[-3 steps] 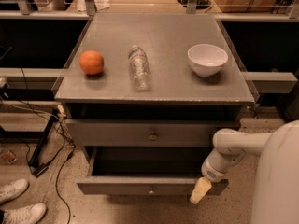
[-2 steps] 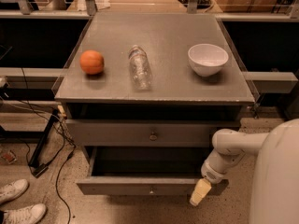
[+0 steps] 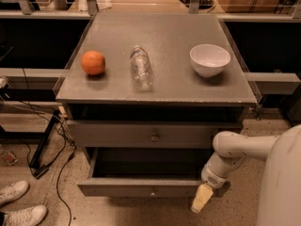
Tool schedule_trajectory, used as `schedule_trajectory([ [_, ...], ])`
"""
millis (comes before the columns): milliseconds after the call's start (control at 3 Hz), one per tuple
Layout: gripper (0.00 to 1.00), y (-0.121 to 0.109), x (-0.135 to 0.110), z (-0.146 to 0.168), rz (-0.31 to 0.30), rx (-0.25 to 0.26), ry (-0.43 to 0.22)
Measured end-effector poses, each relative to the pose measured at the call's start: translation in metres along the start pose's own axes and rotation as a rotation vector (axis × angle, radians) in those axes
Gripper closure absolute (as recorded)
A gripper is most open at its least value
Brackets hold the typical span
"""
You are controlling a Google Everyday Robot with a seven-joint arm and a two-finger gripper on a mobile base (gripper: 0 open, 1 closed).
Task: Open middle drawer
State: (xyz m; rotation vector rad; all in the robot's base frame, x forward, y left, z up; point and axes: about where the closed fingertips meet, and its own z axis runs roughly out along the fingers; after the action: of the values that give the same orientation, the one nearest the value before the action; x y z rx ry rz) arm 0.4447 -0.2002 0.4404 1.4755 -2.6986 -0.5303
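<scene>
The middle drawer [image 3: 141, 187] is the long, shallow grey drawer with a small round knob [image 3: 152, 192] at its centre. It stands pulled out, with its dark inside showing behind the front. My gripper [image 3: 202, 199] hangs from the white arm [image 3: 235, 149] at the right end of this drawer's front, with its cream tip pointing down and to the left. It is well to the right of the knob. The taller-fronted drawer [image 3: 117, 134] with the bigger knob [image 3: 154, 137] sits above. The lowest drawer is hidden.
On the cabinet top [image 3: 164, 27] lie an orange [image 3: 93, 62], a clear plastic bottle [image 3: 141, 67] on its side and a white bowl [image 3: 209, 59]. Cables [image 3: 56, 140] and white shoes [image 3: 19, 201] are on the floor at the left. My white body [image 3: 282, 182] fills the lower right.
</scene>
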Motion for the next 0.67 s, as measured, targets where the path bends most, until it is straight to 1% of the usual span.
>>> schedule_trajectory([
  [333, 0.0, 0.0179, 0.0017, 0.0106, -0.013, -0.071, -0.007],
  [667, 0.0, 0.0166, 0.0004, 0.0088, -0.013, -0.072, -0.007],
])
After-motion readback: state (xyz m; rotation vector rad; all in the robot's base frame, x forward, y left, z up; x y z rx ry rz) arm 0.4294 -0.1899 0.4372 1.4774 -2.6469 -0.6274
